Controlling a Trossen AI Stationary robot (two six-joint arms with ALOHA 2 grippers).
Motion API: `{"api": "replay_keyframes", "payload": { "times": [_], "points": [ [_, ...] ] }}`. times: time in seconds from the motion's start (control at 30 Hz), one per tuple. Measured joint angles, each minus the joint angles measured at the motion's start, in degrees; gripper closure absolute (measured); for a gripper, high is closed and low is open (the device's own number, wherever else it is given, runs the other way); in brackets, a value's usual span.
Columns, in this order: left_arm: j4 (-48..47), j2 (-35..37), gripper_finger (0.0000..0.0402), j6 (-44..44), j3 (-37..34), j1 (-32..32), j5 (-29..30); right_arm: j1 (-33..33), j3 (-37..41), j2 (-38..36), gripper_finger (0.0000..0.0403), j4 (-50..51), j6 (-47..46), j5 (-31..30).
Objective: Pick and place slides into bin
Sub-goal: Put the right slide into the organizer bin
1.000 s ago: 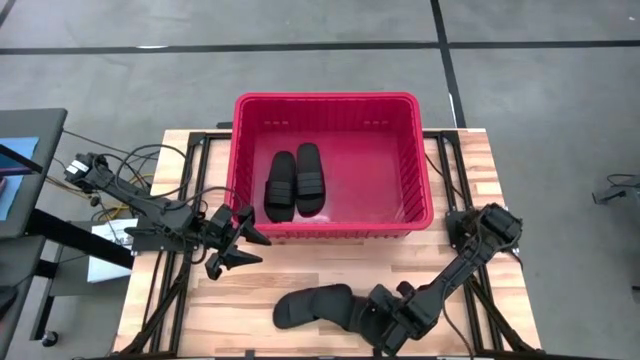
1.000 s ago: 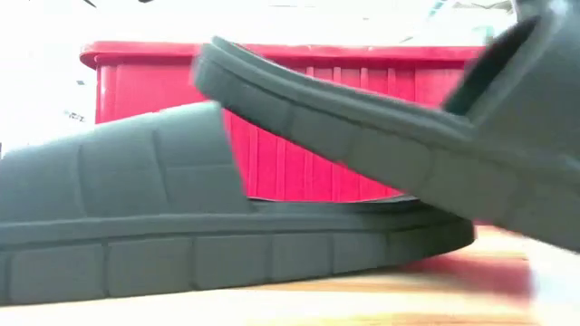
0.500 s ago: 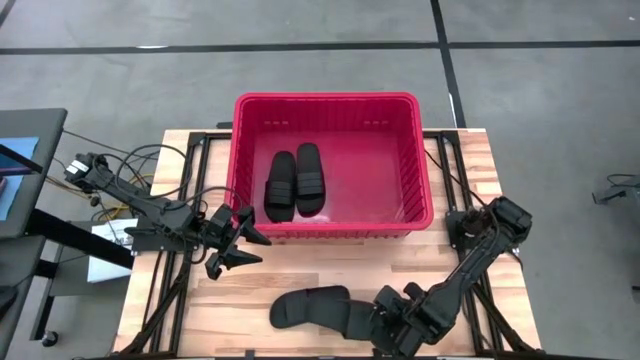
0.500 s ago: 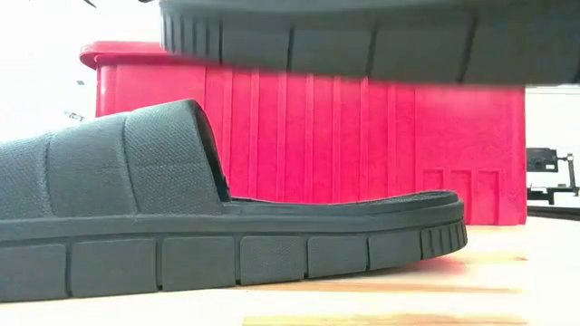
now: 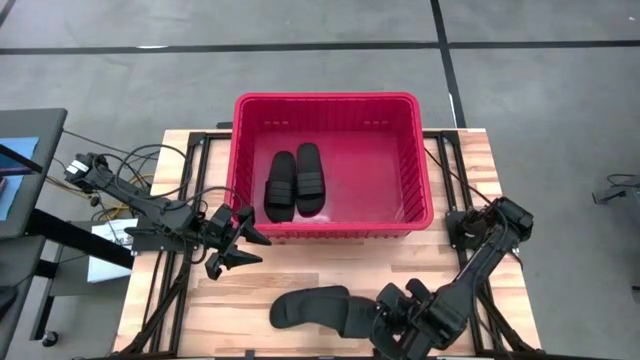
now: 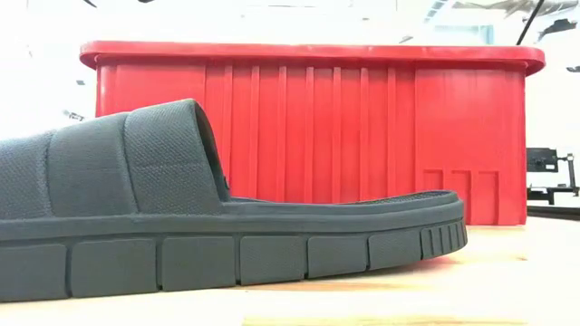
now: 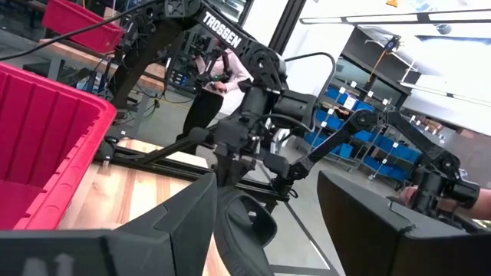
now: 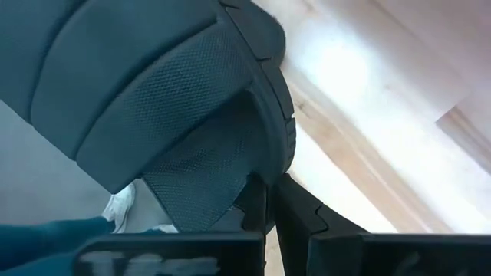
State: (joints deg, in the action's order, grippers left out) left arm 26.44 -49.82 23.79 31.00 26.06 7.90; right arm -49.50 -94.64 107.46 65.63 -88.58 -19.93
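Slides: two already lie side by side in the red bin [image 5: 420,170]; one slide [image 5: 308,306] rests flat on the wooden table [image 5: 290,270] in front of the bin, and a fourth is pinched by the right gripper [image 5: 385,328] at the table's front edge, fingers clamped on the sole rim beside the strap. Looks like light foam, bendy, grippy tread, not fragile, so it may droop when held by an edge. Best hold: wide strap or sole edge. Left gripper [image 5: 243,243] hovers spread open near the bin's front wall.
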Motion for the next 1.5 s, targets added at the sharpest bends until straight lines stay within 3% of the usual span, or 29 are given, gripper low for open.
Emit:
{"api": "replay_keyframes", "payload": {
  "times": [0.77,1.5],
  "points": [
    [0.0,0.0,0.0184,1.4,0.0,0.0,0.0,2.7,-16.3,0.0,0.0402,24.7,0.5,-4.5],
    [0.0,0.0,0.0184,1.5,0.0,0.0,0.0,19.8,-19.0,-12.2,0.0402,24.4,18.7,-8.9]
  ]
}}
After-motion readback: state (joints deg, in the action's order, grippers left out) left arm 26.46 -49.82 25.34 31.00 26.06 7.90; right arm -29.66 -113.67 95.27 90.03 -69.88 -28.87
